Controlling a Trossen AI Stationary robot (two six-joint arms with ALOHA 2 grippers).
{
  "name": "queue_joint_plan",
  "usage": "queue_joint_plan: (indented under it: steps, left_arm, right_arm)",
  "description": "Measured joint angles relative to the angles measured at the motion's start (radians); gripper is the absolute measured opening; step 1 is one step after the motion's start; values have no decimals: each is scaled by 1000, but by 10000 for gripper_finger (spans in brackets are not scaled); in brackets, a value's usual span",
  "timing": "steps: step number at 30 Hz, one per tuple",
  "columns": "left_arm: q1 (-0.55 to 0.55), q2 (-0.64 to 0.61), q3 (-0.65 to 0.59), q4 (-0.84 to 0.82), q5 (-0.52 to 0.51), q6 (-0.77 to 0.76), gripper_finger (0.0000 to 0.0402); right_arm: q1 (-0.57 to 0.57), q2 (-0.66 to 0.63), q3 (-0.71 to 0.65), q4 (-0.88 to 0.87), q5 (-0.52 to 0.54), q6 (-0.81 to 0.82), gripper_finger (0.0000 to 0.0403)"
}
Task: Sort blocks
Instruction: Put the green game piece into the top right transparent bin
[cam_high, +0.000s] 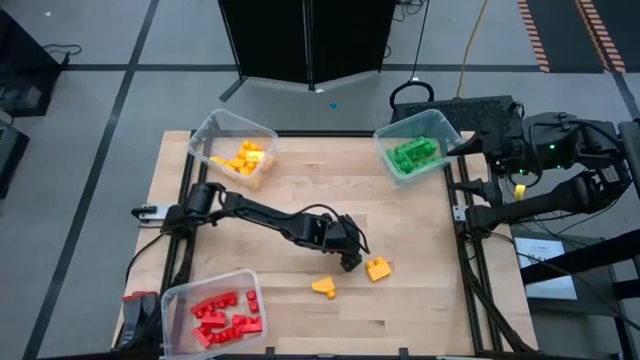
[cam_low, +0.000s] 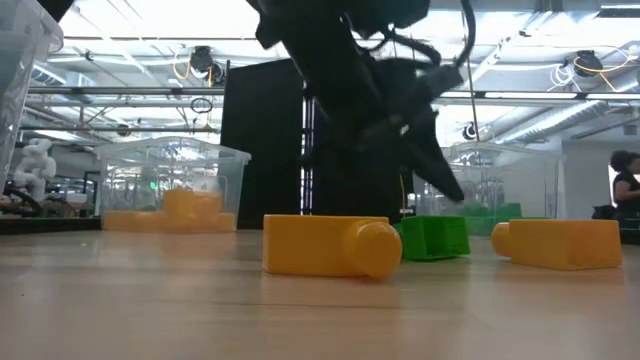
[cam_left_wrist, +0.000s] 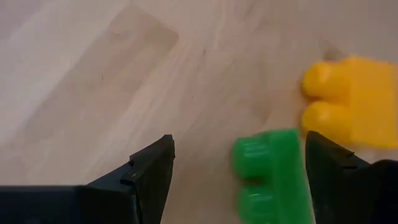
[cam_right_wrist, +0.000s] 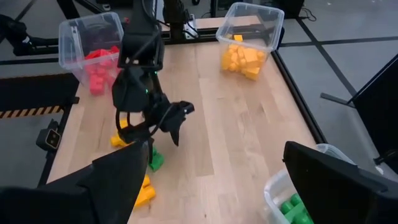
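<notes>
Green studded plastic brick (cam_left_wrist: 272, 174) lies on the wooden desk (cam_high: 420, 220) toward its front edge, between my left fingers (cam_left_wrist: 149, 171), spread wide and empty. I should centre it, clear of the yellow studded brick (cam_left_wrist: 351, 102) just beside, before closing.

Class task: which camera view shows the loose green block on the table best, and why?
The left wrist view: the green block lies large between the open left gripper fingers, beside a yellow block. The low view shows it behind a yellow block, the right wrist view small by the arm; the high view hides it.
</notes>
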Motion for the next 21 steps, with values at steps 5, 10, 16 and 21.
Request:
queue_joint_plan:
  steps: [5, 10, 16, 21]
  left_arm:
    - [-20, 38, 1, -6, 4, 0, 247]
    - [-34, 54, 0, -9, 12, 5, 247]
    - [-42, 73, 4, -61, -8, 2, 190]
    - [-41, 83, 5, -41, -49, 27, 78]
  right_arm:
    - [0, 0, 0, -3, -1, -4, 368]
    - [0, 0, 0, -4, -1, -11, 368]
    - [0, 0, 0, -7, 20, -14, 368]
    - [0, 0, 0, -28, 55, 3, 368]
